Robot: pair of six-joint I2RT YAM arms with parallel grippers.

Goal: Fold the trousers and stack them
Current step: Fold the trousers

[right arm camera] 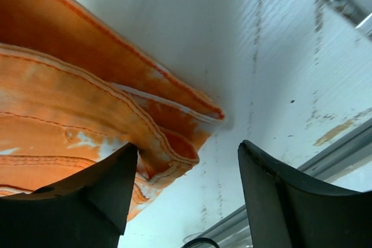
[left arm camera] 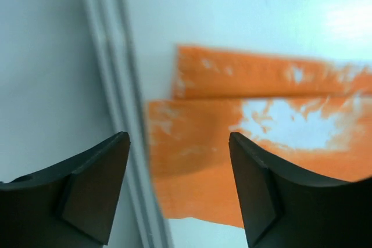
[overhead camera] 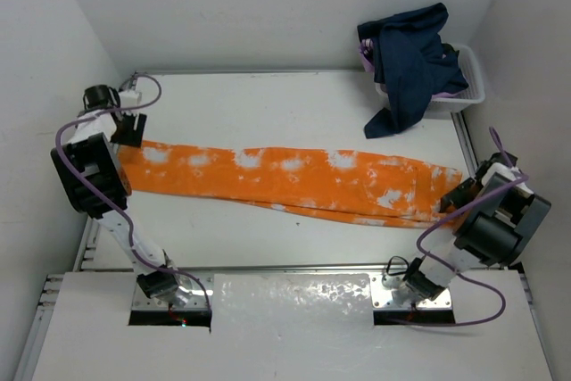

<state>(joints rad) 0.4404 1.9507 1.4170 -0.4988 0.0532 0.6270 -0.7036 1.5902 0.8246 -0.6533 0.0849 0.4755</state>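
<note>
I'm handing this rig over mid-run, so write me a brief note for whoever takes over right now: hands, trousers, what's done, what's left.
Left hand: open, holding nothing, over the left end of the trousers.
Right hand: open, holding nothing, at their right end.
Trousers: laid out long across the table, the legs seemingly one over the other.
Done: apparently the lengthwise fold.
Left: fold end to end, then stack.
</note>
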